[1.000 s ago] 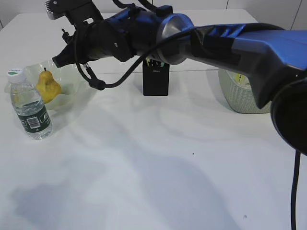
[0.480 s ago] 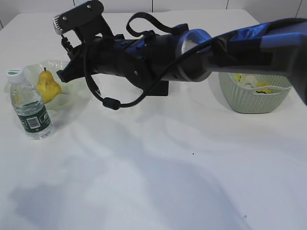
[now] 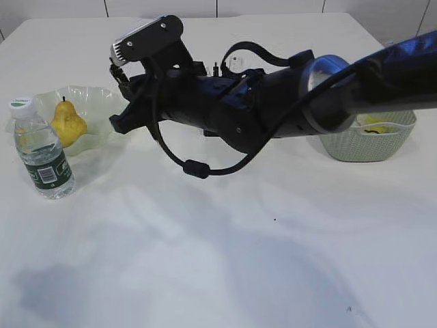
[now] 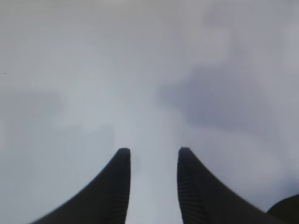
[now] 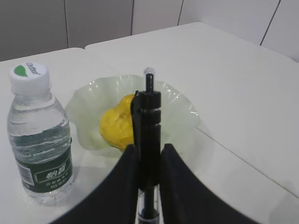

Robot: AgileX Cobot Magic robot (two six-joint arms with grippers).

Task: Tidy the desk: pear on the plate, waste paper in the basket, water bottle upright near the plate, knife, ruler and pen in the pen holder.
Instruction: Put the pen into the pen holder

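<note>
My right gripper (image 3: 117, 126) (image 5: 147, 147) is shut on a black pen (image 5: 148, 112), which stands nearly upright across the fingers. The arm reaches across the desk (image 3: 205, 239) from the right, its tip just right of the pale-green plate (image 3: 102, 102). The yellow pear (image 3: 67, 124) (image 5: 116, 126) lies on the plate. The water bottle (image 3: 42, 152) (image 5: 39, 140) stands upright in front of the plate. Yellow and white waste paper (image 3: 373, 121) lies in the basket (image 3: 365, 145). The arm hides the pen holder. My left gripper (image 4: 152, 151) is open and empty over bare desk; it does not show in the exterior view.
The right arm and its looping black cable (image 3: 194, 167) span the middle of the desk well above it. The basket stands at the far right. Knife and ruler are not in view.
The right arm has drawn back to the right, so the gripper with the pen went from above the plate to its right rim. It now hides the pen holder.
</note>
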